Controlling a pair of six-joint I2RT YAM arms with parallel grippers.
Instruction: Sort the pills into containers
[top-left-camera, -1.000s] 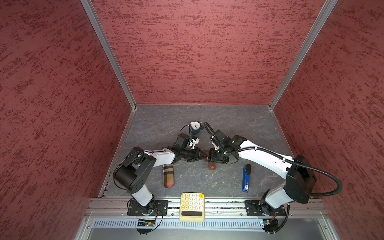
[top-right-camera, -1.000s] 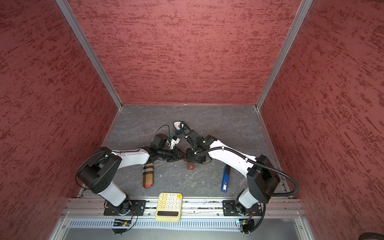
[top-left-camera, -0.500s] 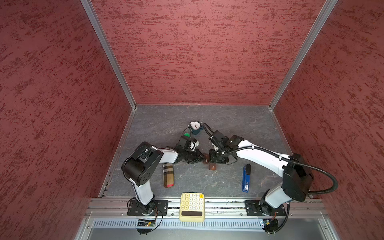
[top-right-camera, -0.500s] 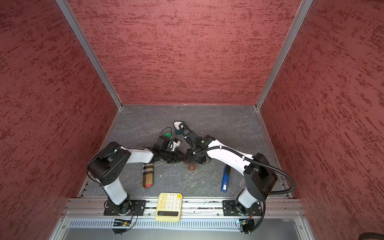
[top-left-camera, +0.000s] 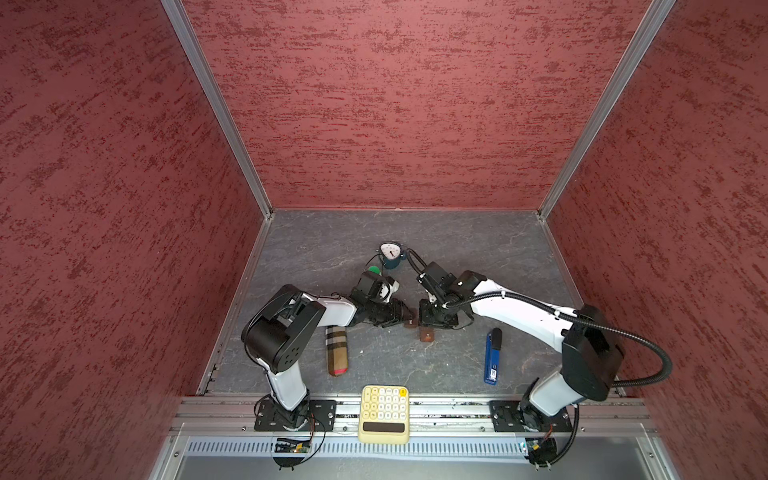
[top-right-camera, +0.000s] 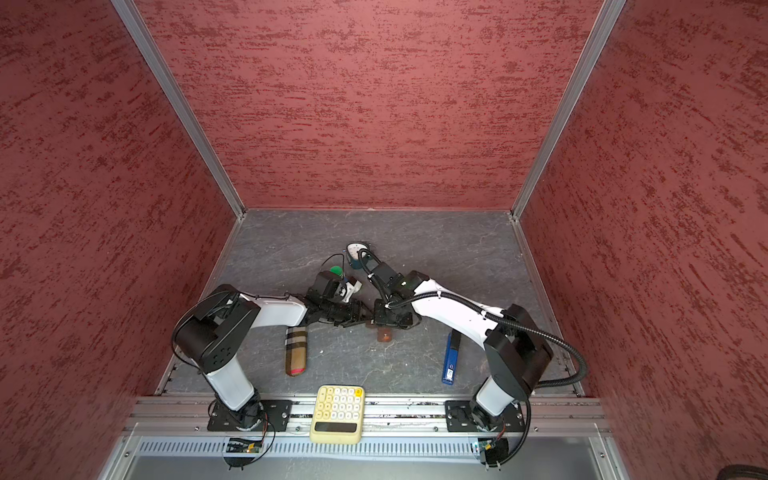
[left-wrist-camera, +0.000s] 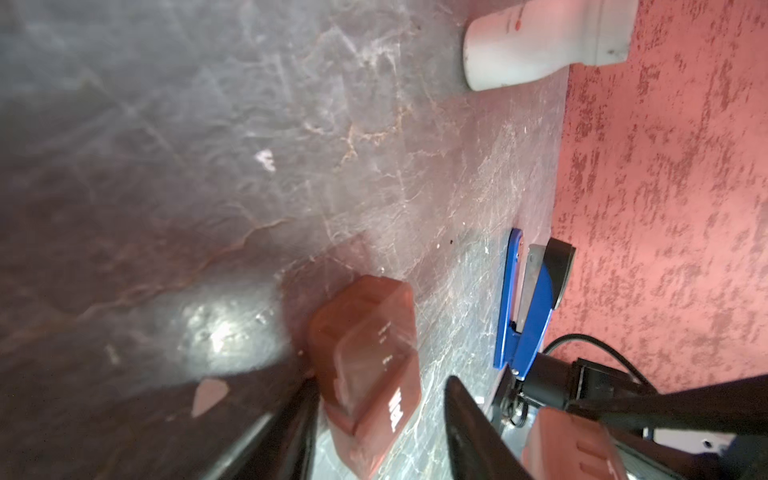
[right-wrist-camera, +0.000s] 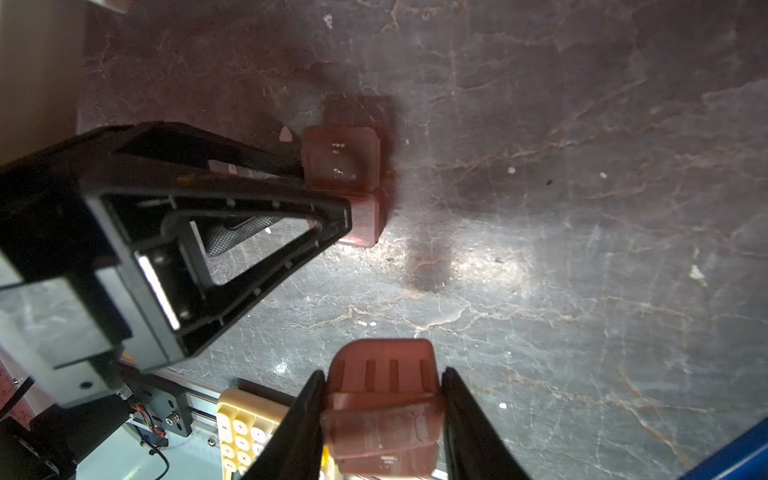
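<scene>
Left pincer stands wide astride a dark brown plastic pill-box piece on the grey counter, its length along the fingers. Right pincer clamps the other brown piece, at its 4 o'clock in both top views.

Left pincer and right pincer sit close together at brown containers.

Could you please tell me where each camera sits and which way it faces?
Top views: overhead near the front, facing down onto table; left arm, right arm.
Left wrist: behind left claw, facing loose box piece, stapler.
Right wrist: behind right claw, which grips second piece; left claw visible.
Shared: loose box piece, both wrists.
</scene>
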